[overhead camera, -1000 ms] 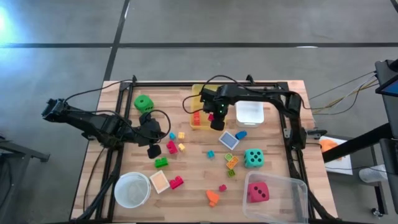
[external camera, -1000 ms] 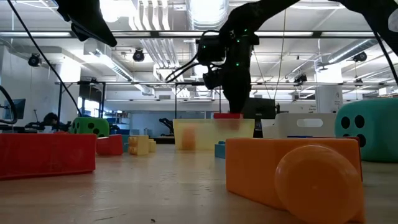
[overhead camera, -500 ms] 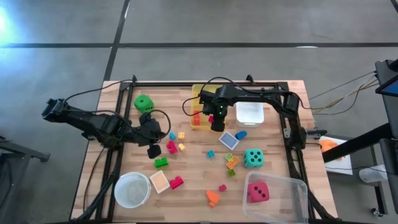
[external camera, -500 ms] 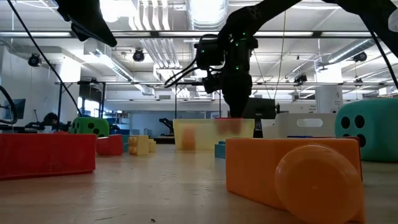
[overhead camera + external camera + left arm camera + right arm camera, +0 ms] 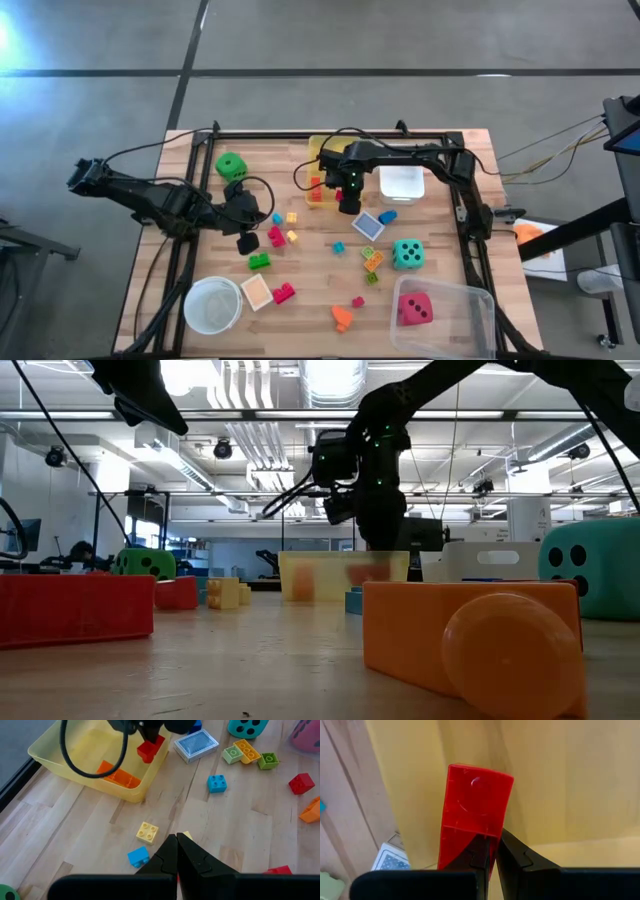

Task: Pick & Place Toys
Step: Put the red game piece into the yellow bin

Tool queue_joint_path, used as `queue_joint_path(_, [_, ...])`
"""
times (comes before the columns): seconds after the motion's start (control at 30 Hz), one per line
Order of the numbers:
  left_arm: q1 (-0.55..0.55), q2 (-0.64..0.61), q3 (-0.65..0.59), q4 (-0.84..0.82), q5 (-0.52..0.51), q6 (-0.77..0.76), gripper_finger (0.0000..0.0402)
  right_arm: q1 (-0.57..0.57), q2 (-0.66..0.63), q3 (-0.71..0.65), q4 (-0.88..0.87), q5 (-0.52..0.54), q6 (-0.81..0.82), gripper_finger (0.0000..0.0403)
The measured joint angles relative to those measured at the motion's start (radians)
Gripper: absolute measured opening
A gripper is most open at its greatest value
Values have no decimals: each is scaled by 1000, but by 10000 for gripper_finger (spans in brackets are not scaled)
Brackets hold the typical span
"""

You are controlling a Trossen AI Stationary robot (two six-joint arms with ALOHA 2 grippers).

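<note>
My right gripper (image 5: 345, 196) is shut on a red block (image 5: 475, 810) just inside the near right corner of the yellow bin (image 5: 322, 165). The block also shows in the left wrist view (image 5: 150, 748). An orange block (image 5: 116, 774) lies in the bin. My left gripper (image 5: 247, 241) is shut and empty, above the table beside a pink block (image 5: 275, 236) and small yellow blocks (image 5: 292, 228). Other blocks lie scattered on the wood. A green die (image 5: 231, 165) sits far left, a teal die (image 5: 406, 253) right, and a pink-red die (image 5: 415, 308) in the clear bin. My right gripper pinches the red block by its upper end (image 5: 470, 845) between its two fingers. The fingers come from above, pointing down. The block hangs below them, lengthwise and clear of the bin floor, close to the bin's wall (image 5: 150, 772).
A white bin (image 5: 401, 182) stands right of the yellow bin. A blue patterned box (image 5: 369, 225) lies near it. A round white bowl (image 5: 212, 304) stands near left and a clear bin (image 5: 470, 300) near right. A black frame runs along the table's edges.
My right gripper has gone down and slightly toward the table's near edge with the red block. The block now hangs behind the yellow bin's wall, below its rim. My left arm has kept still.
</note>
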Motion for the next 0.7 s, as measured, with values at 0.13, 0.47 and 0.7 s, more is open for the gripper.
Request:
queue_joint_path(0.13, [0, 0, 0, 0, 0, 0, 0, -1, 6, 0, 2, 0, -3, 15])
queue_joint_path(0.47, [0, 0, 0, 0, 0, 0, 0, -2, 9, 0, 3, 0, -3, 15])
queue_joint_path(0.7, [0, 0, 0, 0, 0, 0, 0, -2, 9, 0, 3, 0, -3, 15])
